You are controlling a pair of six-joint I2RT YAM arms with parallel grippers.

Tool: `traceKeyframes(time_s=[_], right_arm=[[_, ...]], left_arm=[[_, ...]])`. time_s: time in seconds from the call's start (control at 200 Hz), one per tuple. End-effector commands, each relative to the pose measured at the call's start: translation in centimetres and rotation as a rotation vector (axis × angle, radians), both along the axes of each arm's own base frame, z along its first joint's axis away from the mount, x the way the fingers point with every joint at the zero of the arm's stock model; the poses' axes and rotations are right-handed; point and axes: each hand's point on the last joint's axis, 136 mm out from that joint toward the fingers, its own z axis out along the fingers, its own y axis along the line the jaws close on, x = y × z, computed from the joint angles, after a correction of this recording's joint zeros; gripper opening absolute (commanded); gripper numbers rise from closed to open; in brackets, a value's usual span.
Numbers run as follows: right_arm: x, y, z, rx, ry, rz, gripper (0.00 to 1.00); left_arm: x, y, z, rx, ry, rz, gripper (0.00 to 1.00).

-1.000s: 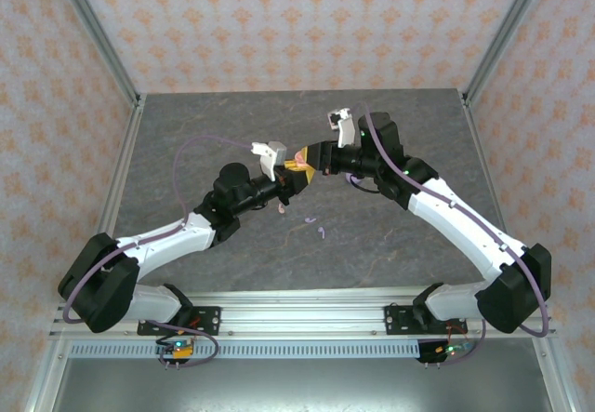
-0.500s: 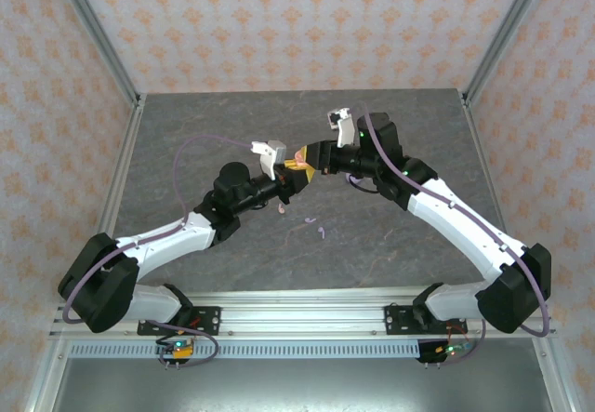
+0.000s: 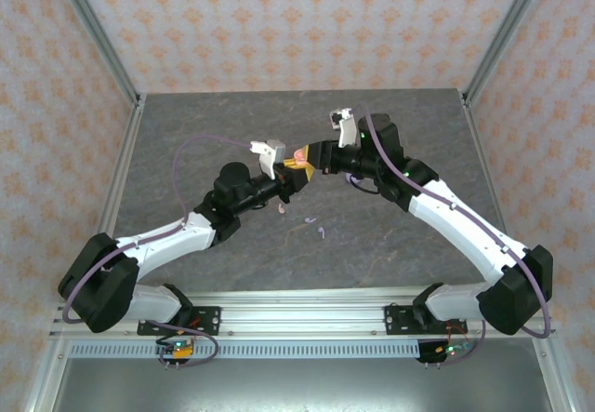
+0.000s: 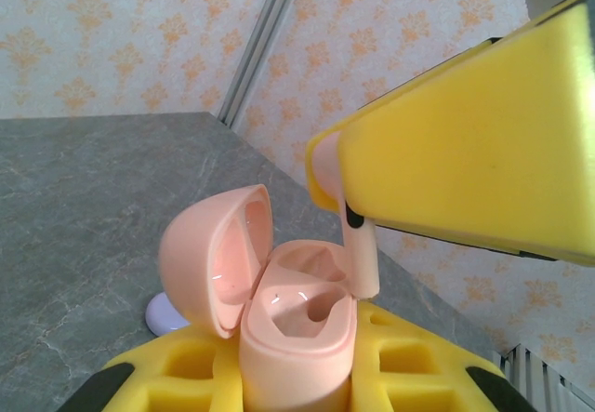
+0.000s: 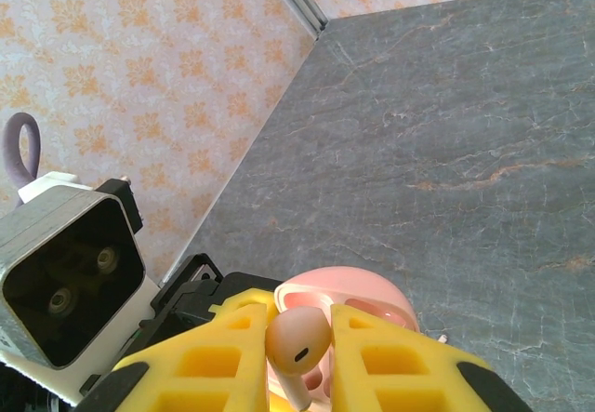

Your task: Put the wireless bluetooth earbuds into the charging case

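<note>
- right gripper (image 5: 297, 352): its yellow fingers are pressed together on a pale pink earbud (image 5: 298, 336), pinching the bulb with the stem hanging down between them.
- left gripper (image 4: 297, 370): its yellow fingers are clamped on the lower body of the pink charging case (image 4: 297, 333), holding it upright above the tabletop (image 3: 418, 124) with its mouth up.
- the two grippers meet tip to tip over the middle of the tabletop, the left one coming from the near left and the right one from the right.
- the case's lid (image 4: 216, 261) stands hinged open to the left, and both wells inside are exposed.
- in the left wrist view the earbud's stem points down at the right-hand well, with its tip at the well's rim; i cannot tell whether it touches.
- a pale lilac round thing (image 4: 167, 312) lies on the tabletop just beyond the lid, partly hidden by it.
- on the tabletop near the grippers lie three loose pieces:
  - a loose pink earbud (image 3: 282, 208), just near of the left gripper
  - a lilac earbud (image 3: 311, 219), to its right
  - a second lilac earbud (image 3: 323, 233), a little nearer and further right again
</note>
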Motion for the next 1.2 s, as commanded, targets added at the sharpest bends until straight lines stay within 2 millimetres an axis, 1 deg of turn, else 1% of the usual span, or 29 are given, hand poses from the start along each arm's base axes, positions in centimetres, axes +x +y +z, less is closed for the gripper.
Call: traceKeyframes(time_s=[0.0, 0.15, 0.26, 0.491, 0.816, 0.916, 0.986, 1.096, 1.191], right_arm=[[-0.5, -0.1, -0.4, -0.005, 0.013, -0.005, 0.2], [-0.3, 0.0, 0.0, 0.006, 0.004, -0.009, 0.2], [0.0, 0.0, 0.2, 0.011, -0.002, -0.019, 0.2], [0.3, 0.2, -0.1, 0.008, 0.005, -0.023, 0.2], [0.5, 0.2, 1.5, 0.022, -0.028, -0.03, 0.2], [0.8, -0.4, 1.2, -0.008, -0.03, -0.063, 0.2], [1.0, -1.0, 0.8, -0.04, -0.029, -0.093, 0.2], [1.2, -1.9, -0.4, -0.098, -0.012, -0.13, 0.2], [1.4, -2.8, -2.2, -0.159, 0.019, -0.166, 0.19]], left_arm=[[0.2, -0.4, 4.2, -0.085, -0.094, -0.006, 0.05], [0.2, -0.6, 3.9, -0.074, -0.086, -0.013, 0.05], [0.0, -0.8, 4.0, -0.075, -0.092, -0.026, 0.05], [-0.4, -1.1, 4.2, -0.068, -0.097, -0.048, 0.05], [-0.3, -1.4, 2.9, -0.008, -0.078, -0.045, 0.05], [0.1, -1.2, 2.0, 0.047, -0.057, -0.023, 0.05], [0.5, -0.8, 0.5, 0.129, -0.022, 0.005, 0.05], [0.8, 0.3, -1.3, 0.219, 0.006, 0.056, 0.04], [1.0, 1.1, -2.8, 0.281, 0.036, 0.095, 0.04]])
